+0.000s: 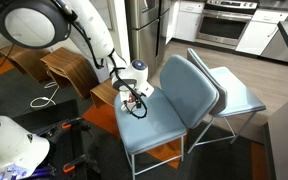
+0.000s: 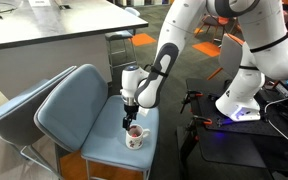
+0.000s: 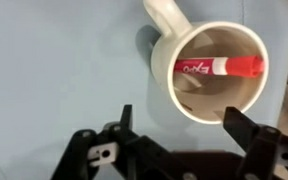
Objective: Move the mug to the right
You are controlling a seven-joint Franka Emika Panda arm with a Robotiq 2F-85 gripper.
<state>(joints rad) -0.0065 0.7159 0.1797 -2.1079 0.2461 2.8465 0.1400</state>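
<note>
My claw (image 3: 182, 128) hangs right over the mug (image 3: 199, 92), jaws spread wide and holding nothing. In the wrist view one finger (image 3: 124, 120) sits outside the mug's wall on the handle (image 3: 164, 15) side, and the other shows over the rim at the far side, so I am lined up roughly across it but not closed on it.

The mug stands upright on the blue chair seat (image 2: 84, 115), near the seat's front edge in an exterior view, with my claw (image 2: 131, 121) just above its mouth. A red marker (image 3: 224, 67) lies inside it.

In an exterior view my claw (image 1: 134, 97) covers the spot, and I cannot make out the mug itself there; it is probably hidden beneath my fingers.

As I judge it, the task is barely begun: I have reached the mug, but it is neither gripped nor lifted, and it has not gone anywhere to the right. Left to do: come down a little, close on the wall or rim, carry it rightwards along the seat, set it down upright and let go
</note>
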